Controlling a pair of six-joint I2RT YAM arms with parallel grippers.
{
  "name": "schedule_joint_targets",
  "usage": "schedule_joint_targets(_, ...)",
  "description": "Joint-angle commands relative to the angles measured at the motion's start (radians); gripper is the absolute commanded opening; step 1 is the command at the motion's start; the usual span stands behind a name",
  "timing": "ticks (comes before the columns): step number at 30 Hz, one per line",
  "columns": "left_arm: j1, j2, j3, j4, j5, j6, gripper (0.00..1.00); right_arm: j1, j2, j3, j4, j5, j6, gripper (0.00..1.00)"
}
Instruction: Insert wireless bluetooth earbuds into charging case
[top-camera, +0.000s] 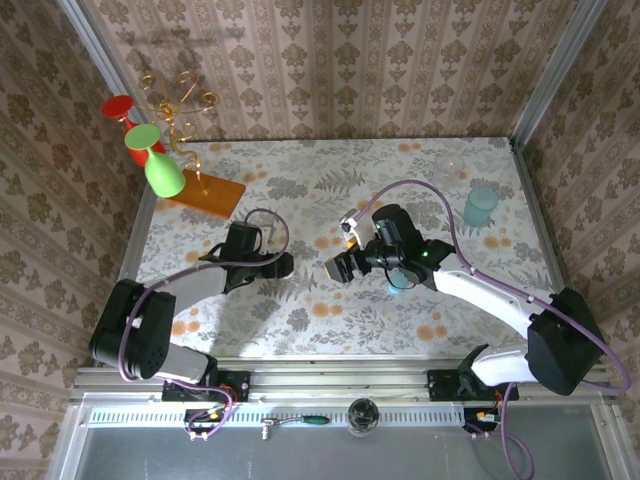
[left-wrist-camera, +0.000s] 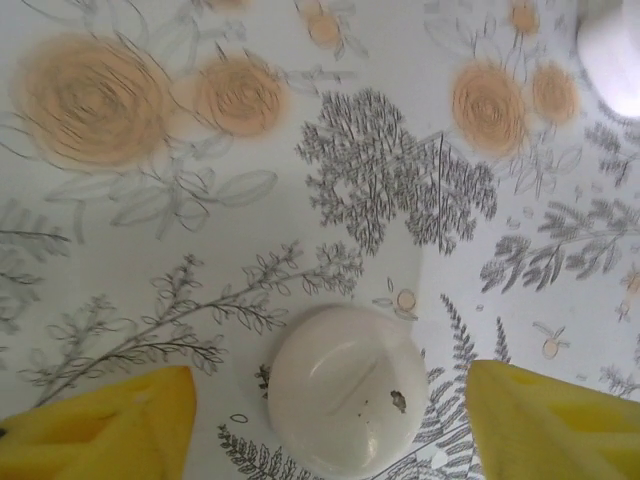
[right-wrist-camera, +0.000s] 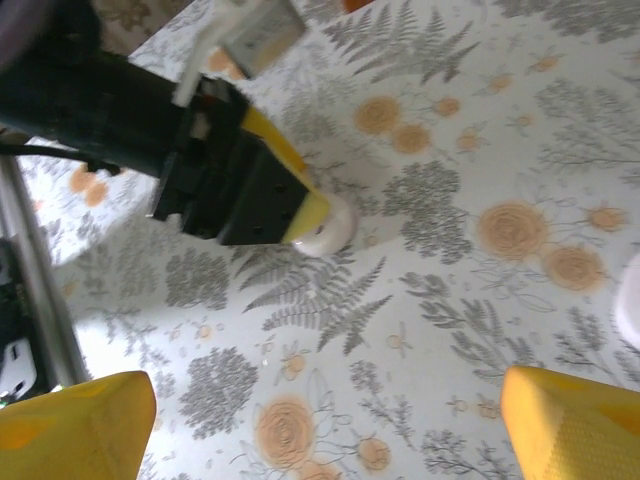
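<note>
The charging case (left-wrist-camera: 345, 400), white, glossy and rounded with a faint seam, lies on the flowered tablecloth. My left gripper (left-wrist-camera: 330, 430) is open above it, one yellow finger (left-wrist-camera: 100, 425) on each side and clear of it. From the right wrist view the case (right-wrist-camera: 335, 230) peeks out under the left gripper's yellow fingertip (right-wrist-camera: 300, 208). My right gripper (right-wrist-camera: 325, 430) hangs open over bare cloth, to the right of the left gripper (top-camera: 283, 266) in the top view, nothing between its fingers. The earbuds are out of view.
Another white rounded item (left-wrist-camera: 612, 50) lies farther off. A light-blue object (top-camera: 400, 281) sits under the right arm. A cyan cup (top-camera: 481, 205) stands back right. Green (top-camera: 160, 165) and red goblets and an orange board (top-camera: 205, 192) stand back left.
</note>
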Motion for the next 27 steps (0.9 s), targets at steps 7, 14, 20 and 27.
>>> schedule_joint_targets(7, 0.05, -0.211, -0.013, 0.124, -0.224, 0.321, 0.93, -0.165, -0.15, -0.119, 0.1, 0.417, 0.025, 0.97)
schedule_joint_targets(14, 0.127, -0.296, -0.149, 0.347, -0.357, 0.466, 1.0, -0.302, -0.174, -0.27, 0.29, 0.591, -0.115, 1.0)
schedule_joint_targets(20, 0.225, -0.296, -0.268, 0.531, -0.335, 0.525, 1.0, -0.431, -0.131, -0.411, 0.524, 0.56, -0.145, 1.0)
schedule_joint_targets(27, 0.335, -0.079, -0.332, 0.879, -0.217, 0.481, 1.0, -0.523, -0.025, -0.509, 0.8, 0.427, -0.127, 1.0)
